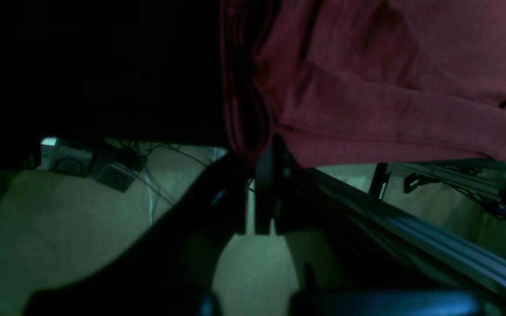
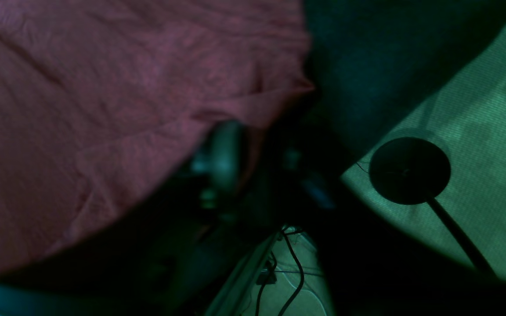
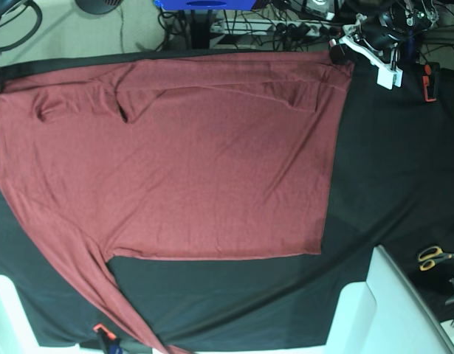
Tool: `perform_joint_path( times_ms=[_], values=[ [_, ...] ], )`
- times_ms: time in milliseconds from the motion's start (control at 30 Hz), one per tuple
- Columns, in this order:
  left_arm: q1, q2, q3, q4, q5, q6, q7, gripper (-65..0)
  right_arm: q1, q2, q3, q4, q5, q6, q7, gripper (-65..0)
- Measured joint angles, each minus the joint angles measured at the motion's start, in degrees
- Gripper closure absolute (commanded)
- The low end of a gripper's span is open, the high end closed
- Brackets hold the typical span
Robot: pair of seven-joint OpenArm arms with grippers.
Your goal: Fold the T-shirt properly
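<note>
Base view: large plain brick-red long-sleeved knit T-shirt [image 3: 212,162] lies spread flat on a black cloth sheet [image 3: 389,169] covering the surface. Its far edge is folded over in a band along the sheet's far edge, with a sleeve tucked across it. Another sleeve trails off toward the near edge on this view's left, running down to the sheet's border. Yellow-handled scissors [image 3: 433,256] sit on the sheet near the right edge, well apart from the shirt. Small red-and-black clip [image 3: 429,81] rests at far right.

Left claw [image 3: 337,51] is at the shirt's far corner on this view's right. Left wrist view: left claw [image 1: 259,153] is clenched on a bunched fold of the T-shirt [image 1: 389,87], the cloth hanging in tight pleats right at the closed fingertips. Grey aluminium rail [image 1: 411,224] runs beneath, pale carpet floor [image 1: 59,228] below that.

Right wrist view: blurred and dark. Right claw [image 2: 257,149] sits at the edge of the T-shirt [image 2: 103,109]; one finger [image 2: 226,153] shows with red cloth draped over it. Cannot tell whether its jaws grip or stand apart. Black round stand base [image 2: 409,170] rests on the carpet beside it.
</note>
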Motion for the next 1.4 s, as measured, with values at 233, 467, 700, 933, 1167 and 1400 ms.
perform_joint_path(
  times_ms=[233,467,700,933,1167,1400],
  values=[
    [0.0,0.0,0.0,0.0,0.5,0.4,0.0,-34.1,0.1,-0.8,0.0,0.3,0.5,0.2,1.0,-38.3],
    [-0.2,0.5,-4.1,-0.6,0.1,0.2,-0.4,-60.4,0.6,-1.0,2.5,0.3,0.4,0.1,0.8,-38.6],
    [-2.1,-1.4,-13.5,-6.3,0.8,0.4,-0.1,-60.6,0.3,-0.7,5.9,1.3,-0.5,0.0,0.2,-38.7],
    [-2.0,-3.7,-16.5,-2.8,0.0,0.2,0.1,-60.4,0.4,0.5,5.1,10.6,-0.5,0.0,0.5,-38.9],
    [-3.3,-6.4,-12.4,8.9,0.2,0.2,0.2,-60.2,12.0,15.0,-18.9,-1.0,0.3,0.7,7.7,-38.9],
    [-3.1,-7.0,-10.1,11.2,0.2,0.2,0.3,-60.2,31.8,23.6,-45.4,-38.9,-0.1,0.0,29.4,-39.0]
  ],
)
